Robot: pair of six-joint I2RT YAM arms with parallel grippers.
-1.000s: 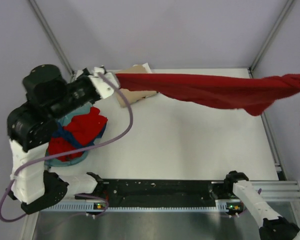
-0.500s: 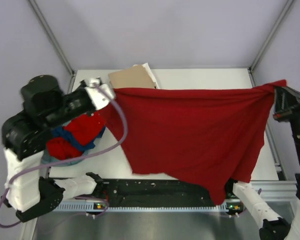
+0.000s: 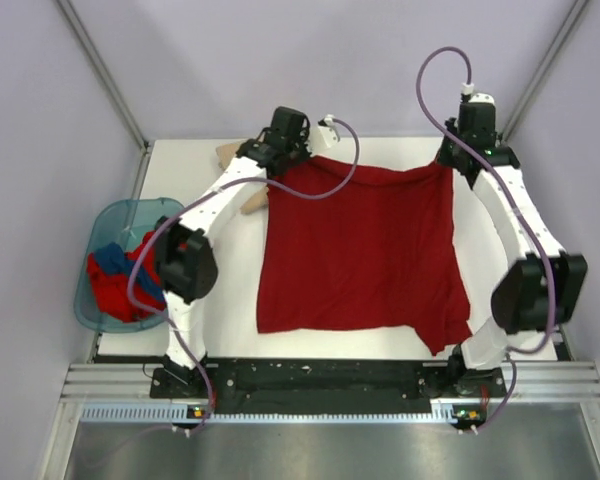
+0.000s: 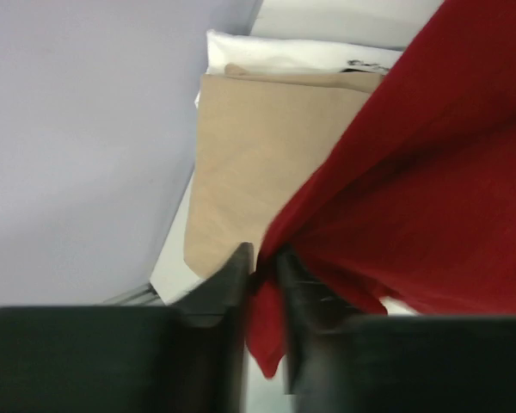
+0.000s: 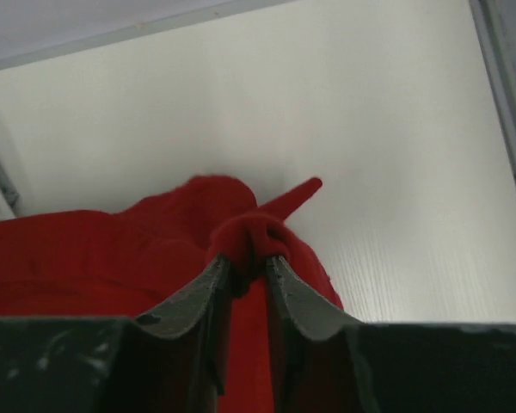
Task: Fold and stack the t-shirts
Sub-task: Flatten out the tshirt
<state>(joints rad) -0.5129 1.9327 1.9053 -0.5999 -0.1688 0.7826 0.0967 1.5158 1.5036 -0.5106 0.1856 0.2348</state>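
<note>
A dark red t-shirt (image 3: 360,250) lies spread on the white table, its far edge held up by both arms. My left gripper (image 3: 285,160) is shut on the shirt's far left corner (image 4: 271,258). My right gripper (image 3: 448,160) is shut on a bunched far right corner (image 5: 249,237). A folded tan t-shirt (image 4: 258,155) lies on a folded white one (image 4: 275,56) at the far left, just behind my left gripper; in the top view only its edge (image 3: 242,198) shows. More red and blue t-shirts (image 3: 115,285) fill the teal tub.
The translucent teal tub (image 3: 92,240) stands on the table at its left edge. Frame posts rise at the far corners, and a black rail (image 3: 320,375) runs along the near edge. Bare table (image 3: 520,150) shows to the right of the shirt.
Both arms have swung out to the far side of the table and lowered the dark red shirt, which hung in the air before and now lies spread flat.
</note>
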